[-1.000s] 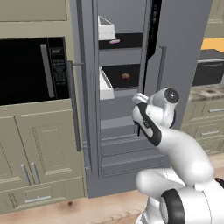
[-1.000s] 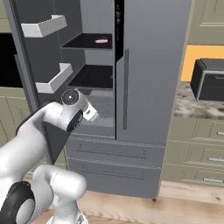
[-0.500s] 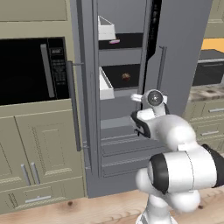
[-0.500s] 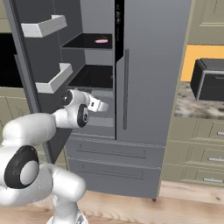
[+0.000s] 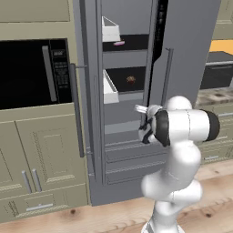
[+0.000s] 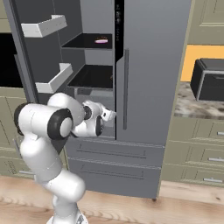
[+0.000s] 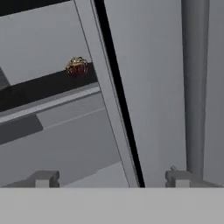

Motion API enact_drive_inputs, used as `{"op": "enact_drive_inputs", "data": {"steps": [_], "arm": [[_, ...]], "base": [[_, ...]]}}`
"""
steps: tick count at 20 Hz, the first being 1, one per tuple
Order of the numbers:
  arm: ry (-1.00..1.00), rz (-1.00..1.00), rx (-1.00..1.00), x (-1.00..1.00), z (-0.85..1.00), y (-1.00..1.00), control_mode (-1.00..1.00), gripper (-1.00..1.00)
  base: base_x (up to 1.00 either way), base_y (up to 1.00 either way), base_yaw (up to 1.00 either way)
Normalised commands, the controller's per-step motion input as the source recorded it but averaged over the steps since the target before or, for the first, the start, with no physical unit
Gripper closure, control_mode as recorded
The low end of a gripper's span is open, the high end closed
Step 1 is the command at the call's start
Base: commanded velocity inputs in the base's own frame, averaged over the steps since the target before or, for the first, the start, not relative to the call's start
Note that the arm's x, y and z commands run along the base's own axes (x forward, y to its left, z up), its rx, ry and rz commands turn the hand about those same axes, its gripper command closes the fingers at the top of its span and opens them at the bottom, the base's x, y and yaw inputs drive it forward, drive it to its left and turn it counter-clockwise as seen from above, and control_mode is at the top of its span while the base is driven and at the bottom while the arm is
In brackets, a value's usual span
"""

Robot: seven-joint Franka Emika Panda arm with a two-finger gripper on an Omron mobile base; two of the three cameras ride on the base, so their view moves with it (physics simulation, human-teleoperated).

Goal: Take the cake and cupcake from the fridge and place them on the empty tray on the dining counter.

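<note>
A white robot arm's jaws stand apart, empty, before the open fridge. The cupcake sits on a dark shelf inside. Reaching in, the arm could clip the closed door's edge.

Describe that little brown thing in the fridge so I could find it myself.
Start at the tall grey fridge with its left door open. On the lower black shelf sits a tiny round dark-brown cupcake, alone; the pink-topped cake slice lies one shelf higher.

open fridge, cupcake on shelf
</note>
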Motion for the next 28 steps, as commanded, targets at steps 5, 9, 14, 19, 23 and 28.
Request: {"op": "enact_drive_inputs", "data": {"steps": [5, 9, 14, 19, 23, 28], "arm": [[0.14, 0.13, 0.2, 0.23, 0.69, -0.53, -1.0, -1.0], [0.07, 0.01, 0.16, 0.18, 1.0, -0.58, -1.0, -1.0], [0.0, 0.01, 0.12, 0.12, 1.0, -0.52, -1.0, -1.0], [0.06, 0.0, 0.11, 0.04, 1.0, -0.52, -1.0, -1.0], [0.07, 0.02, 0.02, 0.0, 0.91, -0.57, -1.0, -1.0], [0.12, 0.02, -0.03, 0.11, 0.47, -0.63, -1.0, -1.0]], "base": [[0.0, 0.0, 0.0], [0.0, 0.0, 0.0], [0.0, 0.0, 0.0], [0.0, 0.0, 0.0], [0.0, 0.0, 0.0], [0.0, 0.0, 0.0]]}}
